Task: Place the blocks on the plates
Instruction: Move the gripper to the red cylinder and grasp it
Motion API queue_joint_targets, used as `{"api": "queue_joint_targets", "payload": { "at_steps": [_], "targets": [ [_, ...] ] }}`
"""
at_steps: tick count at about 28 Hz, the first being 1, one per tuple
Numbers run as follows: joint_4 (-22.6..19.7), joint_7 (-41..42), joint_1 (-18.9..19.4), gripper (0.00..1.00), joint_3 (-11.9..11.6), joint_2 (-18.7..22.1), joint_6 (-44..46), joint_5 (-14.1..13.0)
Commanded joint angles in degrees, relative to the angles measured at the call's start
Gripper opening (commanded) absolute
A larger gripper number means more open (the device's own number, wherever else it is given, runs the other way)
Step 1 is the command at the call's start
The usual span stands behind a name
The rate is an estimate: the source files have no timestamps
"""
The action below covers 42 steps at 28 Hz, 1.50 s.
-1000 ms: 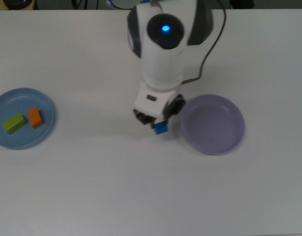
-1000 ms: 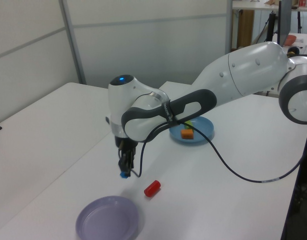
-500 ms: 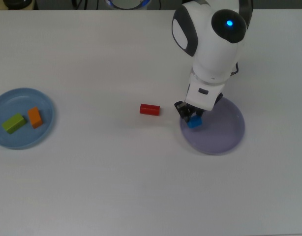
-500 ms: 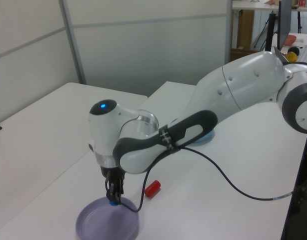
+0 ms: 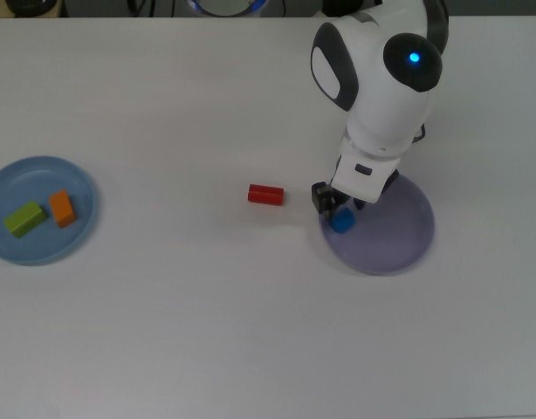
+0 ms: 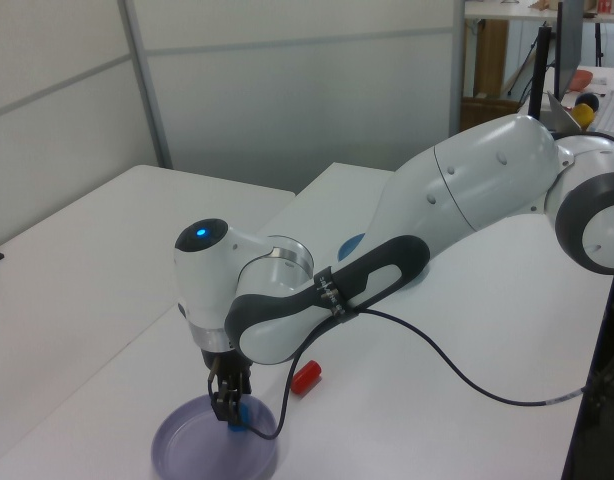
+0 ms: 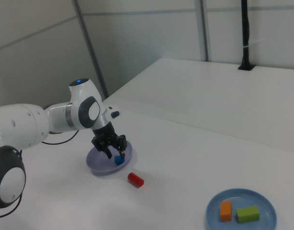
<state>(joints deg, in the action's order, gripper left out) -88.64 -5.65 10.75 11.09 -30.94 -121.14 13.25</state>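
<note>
the gripper (image 5: 336, 202) has spread apart, leaving the blue cube (image 5: 341, 222) at the lavender plate's (image 5: 399, 236) edge; the red cylinder (image 5: 265, 194) remains.

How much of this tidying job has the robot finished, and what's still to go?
Done: the green brick and orange brick lie on the light blue plate. In hand: the blue cube sits on the lavender plate, with the open gripper right over it. Left: the red cylinder lies on the bare table.
</note>
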Motion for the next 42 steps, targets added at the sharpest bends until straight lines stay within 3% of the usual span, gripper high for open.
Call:
{"api": "queue_joint_targets", "payload": {
  "at_steps": [1,6,14,19,24,42],
  "targets": [
    [-0.84,-4.01,-0.29,1.00,-0.46,2.90,2.04,0.46],
    [-1.10,-6.39,-2.05,1.00,-0.63,5.19,7.48,0.11],
    [-2.24,-11.65,-7.32,1.00,-0.72,6.86,10.57,-5.60],
    [-5.75,-18.25,-8.47,1.00,-1.16,6.86,9.87,-5.69],
    [-7.78,-18.69,-8.56,1.00,-1.77,6.42,9.51,-5.69],
    [-8.22,-18.52,-8.56,1.00,-2.92,3.43,6.53,-4.90]
  ]
}}
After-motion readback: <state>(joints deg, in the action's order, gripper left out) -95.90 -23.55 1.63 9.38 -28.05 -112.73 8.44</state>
